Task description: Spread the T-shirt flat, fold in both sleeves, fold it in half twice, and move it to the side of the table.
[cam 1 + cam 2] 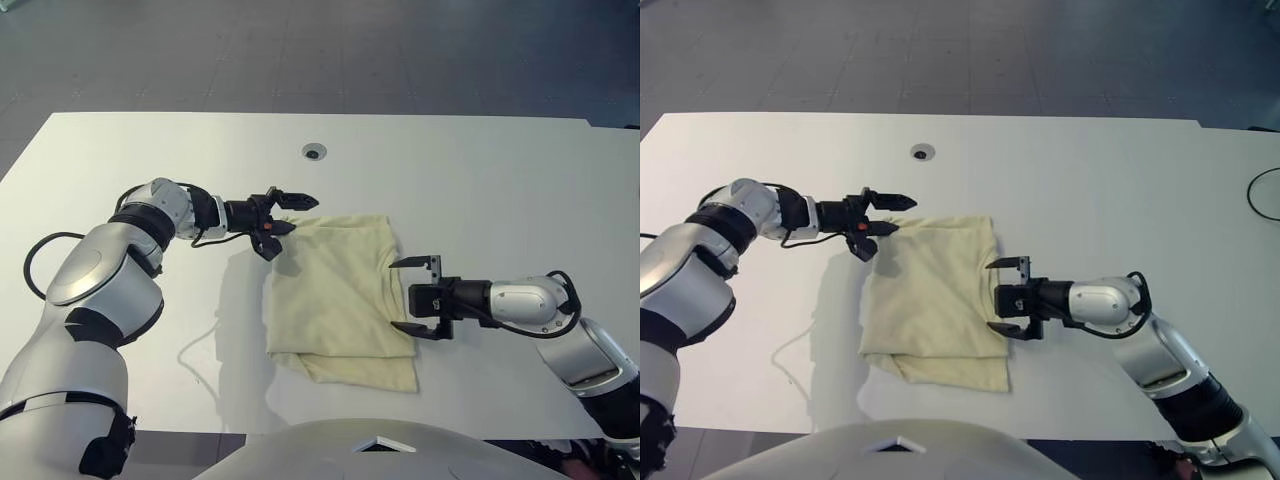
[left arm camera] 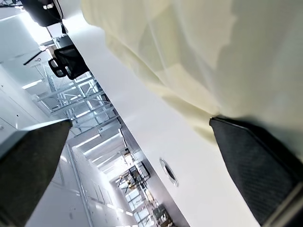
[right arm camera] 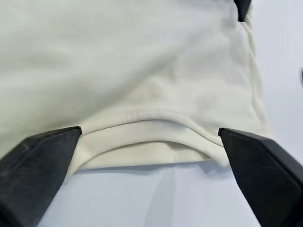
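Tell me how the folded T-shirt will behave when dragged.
The T-shirt is probably floppy: its layers lie uneven at the near edge. Pushed from one side, it would likely bunch rather than slide whole. It looks thin and light.

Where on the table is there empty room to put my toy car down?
The far strip of the table behind the round hole is bare, and so is the wide far-right corner. The middle is crowded: the T-shirt lies there, with the left tool at its far-left corner and the right tool at its right edge.
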